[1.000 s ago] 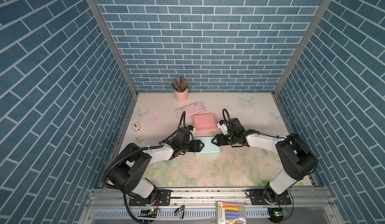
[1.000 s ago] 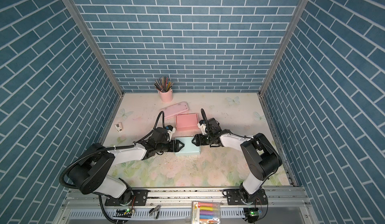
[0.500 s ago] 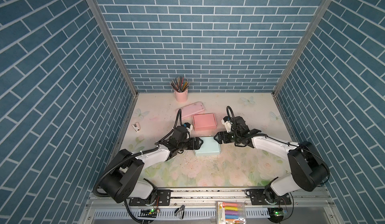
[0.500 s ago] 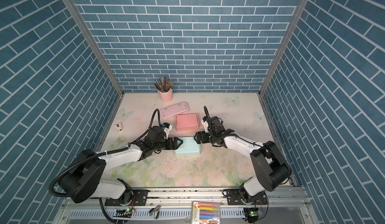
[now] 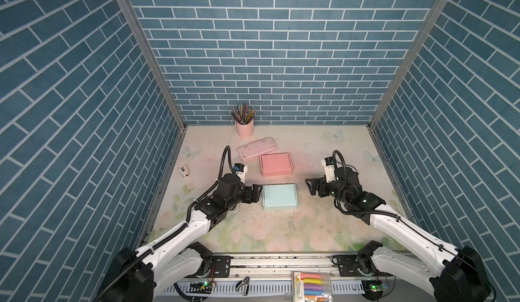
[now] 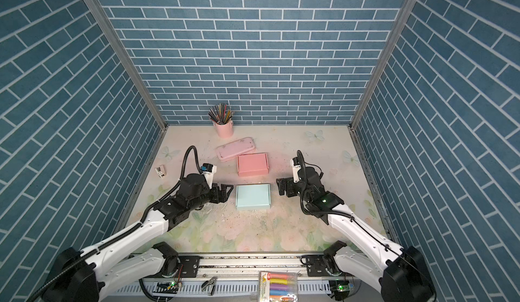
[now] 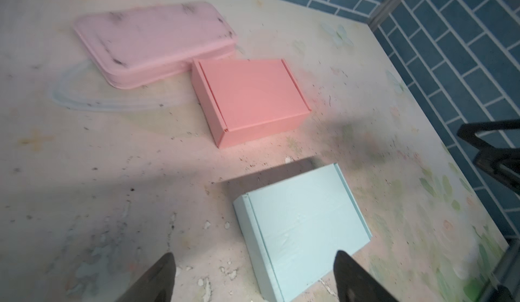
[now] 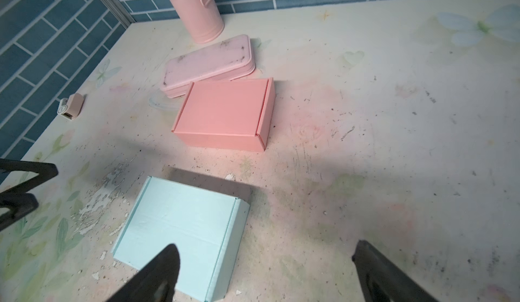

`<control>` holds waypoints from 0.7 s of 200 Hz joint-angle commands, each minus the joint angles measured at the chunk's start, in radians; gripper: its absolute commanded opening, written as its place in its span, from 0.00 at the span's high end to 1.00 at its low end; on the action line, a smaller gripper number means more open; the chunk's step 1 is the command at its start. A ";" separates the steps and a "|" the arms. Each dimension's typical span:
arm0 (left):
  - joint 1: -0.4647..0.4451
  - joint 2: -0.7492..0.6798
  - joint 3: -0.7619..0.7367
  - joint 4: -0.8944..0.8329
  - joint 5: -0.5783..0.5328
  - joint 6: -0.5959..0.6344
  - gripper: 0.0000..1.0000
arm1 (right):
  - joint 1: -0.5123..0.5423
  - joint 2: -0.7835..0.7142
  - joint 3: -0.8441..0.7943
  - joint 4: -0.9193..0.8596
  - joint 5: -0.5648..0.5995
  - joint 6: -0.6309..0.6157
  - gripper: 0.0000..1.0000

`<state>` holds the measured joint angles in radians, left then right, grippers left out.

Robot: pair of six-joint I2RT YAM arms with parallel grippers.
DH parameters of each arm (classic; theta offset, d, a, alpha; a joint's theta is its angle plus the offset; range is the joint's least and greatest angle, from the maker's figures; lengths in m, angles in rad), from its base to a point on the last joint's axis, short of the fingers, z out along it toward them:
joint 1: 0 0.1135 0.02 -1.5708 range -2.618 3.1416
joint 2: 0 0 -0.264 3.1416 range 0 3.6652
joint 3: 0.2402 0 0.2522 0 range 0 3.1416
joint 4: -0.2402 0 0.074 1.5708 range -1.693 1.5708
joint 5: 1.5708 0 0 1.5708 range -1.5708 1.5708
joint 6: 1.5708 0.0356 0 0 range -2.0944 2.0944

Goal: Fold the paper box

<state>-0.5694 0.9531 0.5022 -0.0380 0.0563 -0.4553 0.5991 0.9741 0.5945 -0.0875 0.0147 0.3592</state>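
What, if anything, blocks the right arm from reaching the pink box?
Nothing visible, so probably yes, reachable: the right gripper is open and empty, with only bare table between it and the pink box. The blue box lies off that line.

2 high top views look down; 2 near, perhaps low wrist views share the blue box (image 7: 304, 224).

box: light-blue paper box (image 5: 279, 196) | state: folded shut, lid flat, flap seams along both short ends | pose: lying flat, sides roughly parallel to the surface (image 5: 323, 230) edges | place: about mid-surface | other: pink paper box (image 5: 275, 164), also closed, behind it toward the far edge, apart
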 commanded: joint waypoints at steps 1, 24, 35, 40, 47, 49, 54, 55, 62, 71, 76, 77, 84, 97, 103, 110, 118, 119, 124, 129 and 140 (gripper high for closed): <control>0.005 -0.093 -0.033 -0.061 -0.184 -0.012 0.12 | -0.010 -0.064 -0.046 0.032 0.041 -0.037 0.03; 0.007 -0.183 -0.039 -0.107 -0.254 -0.029 0.12 | -0.018 -0.130 -0.082 0.039 0.086 -0.047 0.03; 0.008 -0.223 -0.040 -0.150 -0.327 -0.051 0.12 | -0.021 -0.171 -0.101 0.037 0.123 -0.056 0.03; 0.010 -0.238 -0.040 -0.175 -0.374 -0.064 0.12 | -0.024 -0.191 -0.107 0.033 0.135 -0.062 0.03; 0.008 -0.257 -0.040 -0.214 -0.461 -0.088 0.12 | -0.032 -0.225 -0.117 0.029 0.141 -0.075 0.03; 0.008 -0.262 -0.040 -0.225 -0.487 -0.097 0.12 | -0.034 -0.234 -0.119 0.029 0.143 -0.078 0.03; 0.009 -0.273 -0.041 -0.255 -0.541 -0.113 0.12 | -0.040 -0.260 -0.128 0.028 0.155 -0.085 0.03; 0.009 -0.275 -0.042 -0.258 -0.549 -0.113 0.12 | -0.040 -0.267 -0.130 0.029 0.158 -0.085 0.03; 0.011 -0.290 -0.048 -0.267 -0.586 -0.096 0.12 | -0.045 -0.308 -0.145 0.030 0.191 -0.090 0.02; 0.011 -0.311 -0.049 -0.283 -0.635 -0.093 0.12 | -0.050 -0.364 -0.171 0.037 0.247 -0.096 0.03; 0.011 -0.321 -0.047 -0.292 -0.659 -0.098 0.12 | -0.054 -0.395 -0.187 0.040 0.281 -0.100 0.03; 0.012 -0.324 -0.047 -0.293 -0.663 -0.099 0.12 | -0.056 -0.400 -0.192 0.040 0.286 -0.102 0.02; 0.011 -0.344 -0.047 -0.297 -0.688 -0.100 0.12 | -0.060 -0.441 -0.215 0.040 0.347 -0.100 0.02; 0.010 -0.378 -0.058 -0.287 -0.726 -0.087 0.12 | -0.066 -0.514 -0.266 0.049 0.468 -0.127 0.02; 0.013 -0.389 -0.063 -0.279 -0.742 -0.068 0.12 | -0.069 -0.545 -0.291 0.062 0.505 -0.157 0.02; 0.018 -0.397 -0.064 -0.271 -0.766 -0.047 0.12 | -0.079 -0.578 -0.315 0.067 0.541 -0.147 0.02; 0.026 -0.400 -0.065 -0.252 -0.786 -0.016 0.12 | -0.091 -0.609 -0.342 0.090 0.529 -0.167 0.02; 0.026 -0.401 -0.064 -0.249 -0.787 -0.009 0.12 | -0.092 -0.612 -0.345 0.093 0.524 -0.173 0.02; 0.029 -0.400 -0.063 -0.232 -0.796 0.017 0.12 | -0.096 -0.626 -0.357 0.105 0.505 -0.197 0.02; 0.034 -0.401 -0.064 -0.212 -0.802 0.050 0.12 | -0.096 -0.633 -0.367 0.109 0.509 -0.208 0.02; 0.035 -0.396 -0.069 -0.167 -0.817 0.120 0.12 | -0.096 -0.645 -0.381 0.118 0.567 -0.215 0.02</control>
<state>-0.5484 0.5579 0.4484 -0.2722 -0.6476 -0.4667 0.5121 0.3626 0.2485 -0.0185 0.4492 0.2298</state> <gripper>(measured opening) 0.882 0.983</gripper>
